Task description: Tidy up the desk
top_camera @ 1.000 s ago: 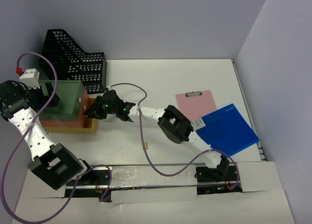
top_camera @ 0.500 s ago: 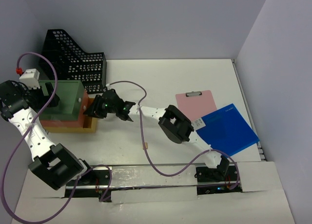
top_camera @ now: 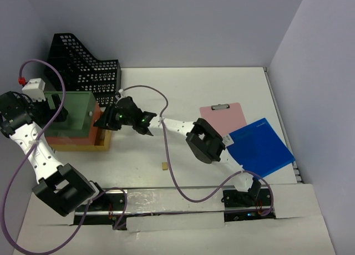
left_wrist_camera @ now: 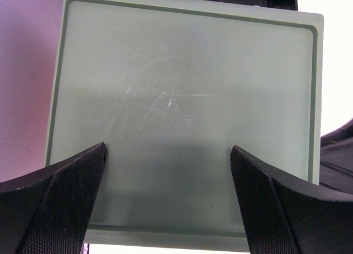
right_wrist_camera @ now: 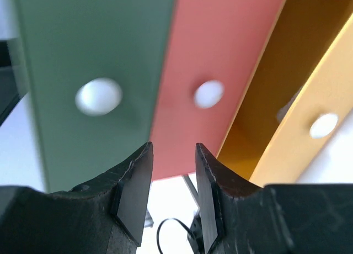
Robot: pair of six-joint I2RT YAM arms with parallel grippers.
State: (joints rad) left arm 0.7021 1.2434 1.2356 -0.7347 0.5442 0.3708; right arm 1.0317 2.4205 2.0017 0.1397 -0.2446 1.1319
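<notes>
Drawers point(right_wrist_camera: 88, 38) rigid, slick, probably light; pinch red one's white knob point(right_wrist_camera: 209, 94) just ahead of narrowly parted, empty right gripper point(right_wrist_camera: 172, 149).

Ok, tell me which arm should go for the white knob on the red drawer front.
Right. The right hand faces the knob on the red front, fingers narrowly apart just below it. The left hand is spread wide over the green top, knobs out of its view.

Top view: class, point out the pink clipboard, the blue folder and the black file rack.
pink clipboard point(top_camera: 228, 118), top view, bare board.
blue folder point(top_camera: 259, 148), top view, cover's middle.
black file rack point(top_camera: 83, 64), top view, mesh wall.
</notes>
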